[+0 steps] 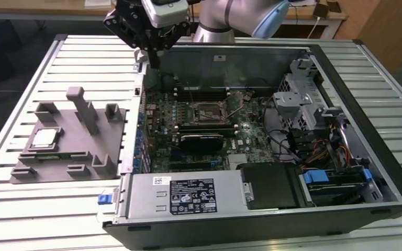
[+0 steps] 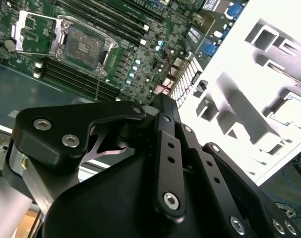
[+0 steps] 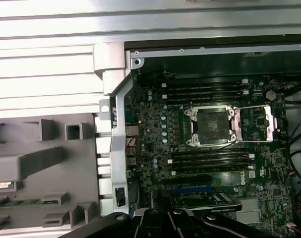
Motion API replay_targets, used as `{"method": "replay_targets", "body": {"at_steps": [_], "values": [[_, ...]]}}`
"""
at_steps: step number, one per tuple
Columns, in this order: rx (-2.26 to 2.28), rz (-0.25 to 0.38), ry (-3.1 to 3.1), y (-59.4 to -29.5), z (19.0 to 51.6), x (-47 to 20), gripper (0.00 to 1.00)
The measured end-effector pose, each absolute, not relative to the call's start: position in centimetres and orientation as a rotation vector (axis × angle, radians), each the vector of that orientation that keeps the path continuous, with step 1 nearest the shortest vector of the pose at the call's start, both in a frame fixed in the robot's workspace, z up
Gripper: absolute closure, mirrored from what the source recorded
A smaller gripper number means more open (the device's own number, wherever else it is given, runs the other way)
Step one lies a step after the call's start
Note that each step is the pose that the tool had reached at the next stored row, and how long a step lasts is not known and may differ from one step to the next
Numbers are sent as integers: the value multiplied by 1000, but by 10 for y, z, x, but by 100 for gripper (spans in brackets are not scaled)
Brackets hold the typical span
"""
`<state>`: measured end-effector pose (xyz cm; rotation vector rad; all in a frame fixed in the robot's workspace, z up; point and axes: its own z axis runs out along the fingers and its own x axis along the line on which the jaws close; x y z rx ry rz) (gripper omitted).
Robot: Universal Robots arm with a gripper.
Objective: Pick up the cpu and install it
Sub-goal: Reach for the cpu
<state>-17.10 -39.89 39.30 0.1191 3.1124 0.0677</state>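
Closest to the lens in the second wrist view is the end effector, seen as black linkage and bolt heads. Its jaws are drawn together and grip nothing. In the exterior view the end effector hangs at the upper centre-left of the frame, over the far corner of the open computer case.

The cpu lies flat in a recess of the grey fixture at the middle left of the exterior frame. It rests silvery side up, well apart from the end effector. The fixture sits on the slatted metal desk, just beside the case wall.

Inside the case the motherboard lies exposed. Its socket is near frame centre in the exterior view and carries no chip. In the first wrist view the socket has its metal retention frame folded open to one side. A power supply fills the near end of the case, at lower centre of the exterior frame.
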Motion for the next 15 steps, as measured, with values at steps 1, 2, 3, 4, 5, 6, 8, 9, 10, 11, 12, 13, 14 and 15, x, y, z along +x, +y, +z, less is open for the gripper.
{"method": "replay_targets", "body": {"at_steps": [1, 2, 3, 4, 5, 6, 8, 9, 10, 11, 12, 13, 14, 15], "values": [[119, 68, 3112, -399, 393, -172, 89], [119, 68, 3112, -399, 393, -174, 89], [119, 67, 3113, -399, 393, -175, 89], [119, 68, 3112, -399, 393, -176, 89], [119, 68, 3112, -399, 393, -178, 89], [119, 68, 3112, -399, 393, -179, 89], [119, 68, 3112, -399, 393, -181, 89], [119, 68, 3112, -399, 393, -182, 89], [119, 68, 3112, -399, 393, -184, 89], [119, 68, 3112, -399, 393, -185, 89], [119, 68, 3112, -399, 393, -186, 89], [119, 68, 3112, -399, 393, -187, 89], [119, 68, 3112, -399, 393, -188, 89], [119, 68, 3112, -399, 393, -189, 89]]}}
